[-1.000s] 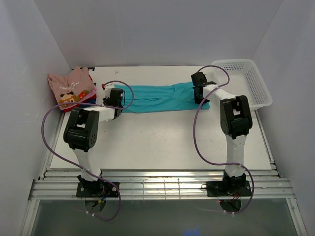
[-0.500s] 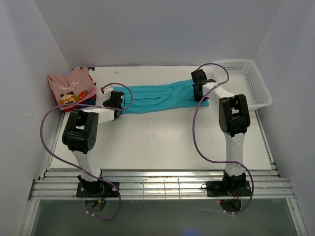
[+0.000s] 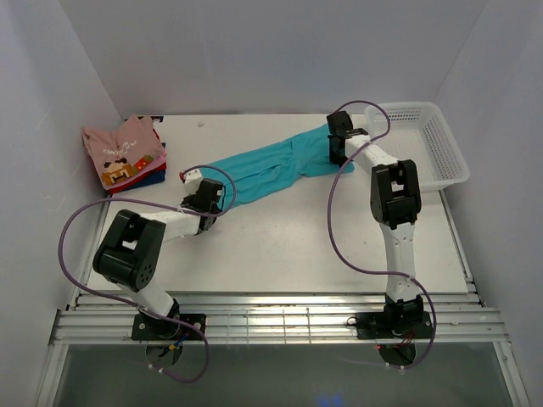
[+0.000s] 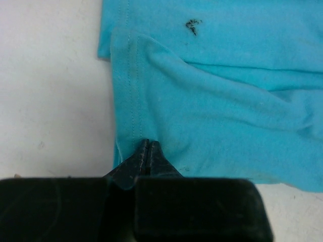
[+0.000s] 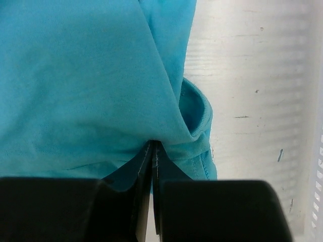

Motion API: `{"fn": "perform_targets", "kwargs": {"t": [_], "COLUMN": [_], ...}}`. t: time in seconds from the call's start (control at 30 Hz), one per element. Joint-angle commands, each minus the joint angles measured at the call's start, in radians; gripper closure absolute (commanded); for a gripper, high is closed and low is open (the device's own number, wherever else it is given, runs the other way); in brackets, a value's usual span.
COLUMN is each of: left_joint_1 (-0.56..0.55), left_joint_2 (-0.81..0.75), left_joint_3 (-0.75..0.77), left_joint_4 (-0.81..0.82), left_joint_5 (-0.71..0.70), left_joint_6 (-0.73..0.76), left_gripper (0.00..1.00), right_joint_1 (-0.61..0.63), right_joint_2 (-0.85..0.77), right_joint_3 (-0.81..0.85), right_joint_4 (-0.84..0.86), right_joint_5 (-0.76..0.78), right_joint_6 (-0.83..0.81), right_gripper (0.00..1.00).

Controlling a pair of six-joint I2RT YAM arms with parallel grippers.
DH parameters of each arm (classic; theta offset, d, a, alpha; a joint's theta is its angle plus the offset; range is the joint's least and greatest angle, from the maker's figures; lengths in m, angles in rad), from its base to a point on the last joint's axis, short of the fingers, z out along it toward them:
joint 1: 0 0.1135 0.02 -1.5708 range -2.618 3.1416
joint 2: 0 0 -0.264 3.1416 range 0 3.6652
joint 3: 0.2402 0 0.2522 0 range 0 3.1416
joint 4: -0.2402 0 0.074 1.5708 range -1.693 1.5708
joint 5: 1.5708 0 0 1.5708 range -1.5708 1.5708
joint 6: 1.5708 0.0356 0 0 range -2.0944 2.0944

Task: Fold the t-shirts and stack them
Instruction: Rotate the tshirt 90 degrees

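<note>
Teal t-shirt (image 3: 271, 165) is now stretched diagonally across the table (image 3: 288, 246), held at both ends. Left gripper (image 4: 148, 151) is clamped shut on the stitched hem edge. Right gripper (image 5: 153, 151) is pinched shut on cloth beside a rolled opening, possibly a sleeve; the view is too close to be sure. A second ago the shirt was lying level along the back of the table. Since then the left end has been dragged toward the near edge and the right end shifted slightly back, near the basket (image 3: 458, 170). A repositioning for the next fold is judged likely. Folded stack (image 3: 127, 153) at far left is unchanged.
</note>
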Motion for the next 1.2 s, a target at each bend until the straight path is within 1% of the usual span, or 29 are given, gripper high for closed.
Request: {"fn": "perform_targets", "kwargs": {"t": [0.0, 0.13, 0.2, 0.23, 0.37, 0.57, 0.67, 0.7, 0.87, 0.9, 0.97, 1.0, 1.07, 1.1, 1.17], "left_joint_1": [-0.047, -0.098, -0.130, -0.144, -0.205, -0.288, -0.348, -0.387, -0.518, -0.564, -0.614, -0.665, -0.714, -0.761, -0.806], "left_joint_2": [-0.035, -0.099, -0.136, -0.176, -0.276, -0.339, -0.357, -0.363, -0.350, -0.342, -0.308, -0.294, -0.241, -0.221, -0.160], "left_joint_3": [-0.106, -0.189, -0.193, -0.185, -0.200, -0.272, -0.304, -0.311, -0.312, -0.306, -0.274, -0.260, -0.229, -0.194, -0.157], "left_joint_4": [-0.115, -0.137, -0.149, -0.199, -0.256, -0.310, -0.324, -0.328, -0.348, -0.351, -0.354, -0.361, -0.368, -0.374, -0.380], "left_joint_5": [0.028, 0.030, 0.056, 0.051, 0.045, 0.056, 0.076, 0.080, 0.088, 0.091, 0.086, 0.083, 0.077, 0.074, 0.076], "left_joint_6": [-0.075, -0.135, -0.147, -0.166, -0.212, -0.305, -0.362, -0.379, -0.509, -0.525, -0.555, -0.583, -0.607, -0.627, -0.643], "left_gripper": [1.00, 1.00, 1.00, 1.00, 1.00, 1.00, 1.00, 1.00, 1.00, 1.00, 1.00, 1.00, 1.00, 1.00, 1.00], "right_joint_1": [-0.001, -0.002, -0.005, -0.005, -0.014, -0.021, -0.022, -0.022, -0.030, -0.031, -0.033, -0.033, -0.033, -0.033, -0.034], "right_joint_2": [0.049, 0.063, 0.062, 0.060, 0.049, 0.040, 0.034, 0.034, 0.048, 0.058, 0.069, 0.077, 0.085, 0.091, 0.097], "right_joint_3": [0.041, 0.046, 0.043, 0.041, 0.035, 0.044, 0.041, 0.041, 0.064, 0.070, 0.081, 0.083, 0.087, 0.093, 0.097], "right_joint_4": [-0.026, -0.029, -0.029, -0.029, -0.031, -0.031, -0.029, -0.031, -0.031, -0.032, -0.034, -0.032, -0.031, -0.028, -0.013], "right_joint_5": [-0.025, 0.005, 0.027, 0.028, 0.041, 0.038, 0.041, 0.044, 0.027, 0.021, 0.016, 0.013, 0.012, 0.009, -0.002], "right_joint_6": [0.025, 0.020, 0.017, 0.014, 0.012, 0.012, 0.011, 0.008, 0.002, 0.003, 0.006, 0.009, 0.020, 0.025, 0.037], "right_gripper": [0.92, 0.92, 0.92, 0.92, 0.92, 0.92, 0.92, 0.92, 0.92, 0.92, 0.92, 0.92, 0.92, 0.92, 0.92]}}
